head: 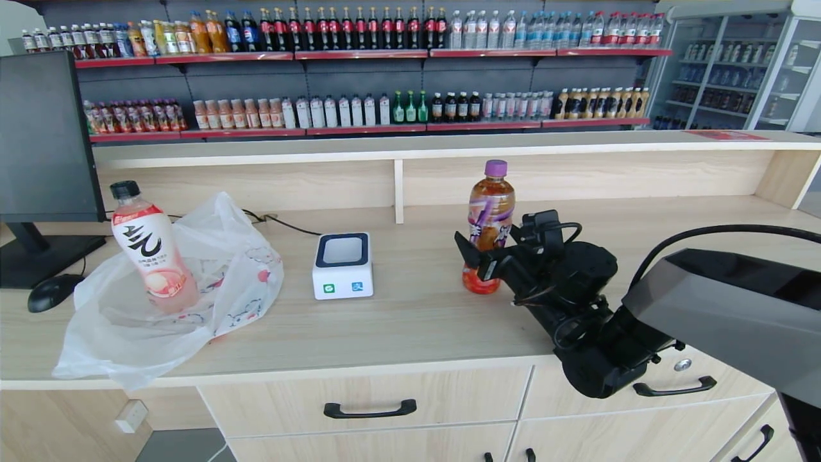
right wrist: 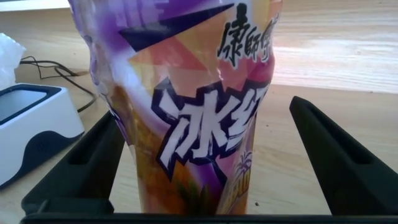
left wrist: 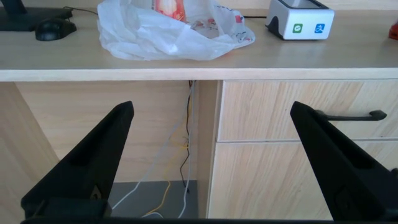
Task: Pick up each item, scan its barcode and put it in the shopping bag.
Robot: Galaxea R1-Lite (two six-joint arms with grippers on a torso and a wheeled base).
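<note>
Right black gripper (head: 489, 255) is spread around the purple-capped orange tea bottle (head: 491, 212) standing on the pale wooden counter (head: 417, 321). Left black gripper (left wrist: 211, 112) is spread too. Thin white plastic shopping bag (head: 244, 289) holds a tilted pink drink bottle (head: 154, 250).

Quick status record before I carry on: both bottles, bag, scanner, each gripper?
purple-cap bottle: upright on the counter, right of the scanner, not lifted
pink bottle: tilted in the shopping bag
scanner: mid-counter, nothing over it
right gripper: open, fingers either side of the purple-cap bottle
left gripper: open, holding nothing, low in front of the drawers
</note>
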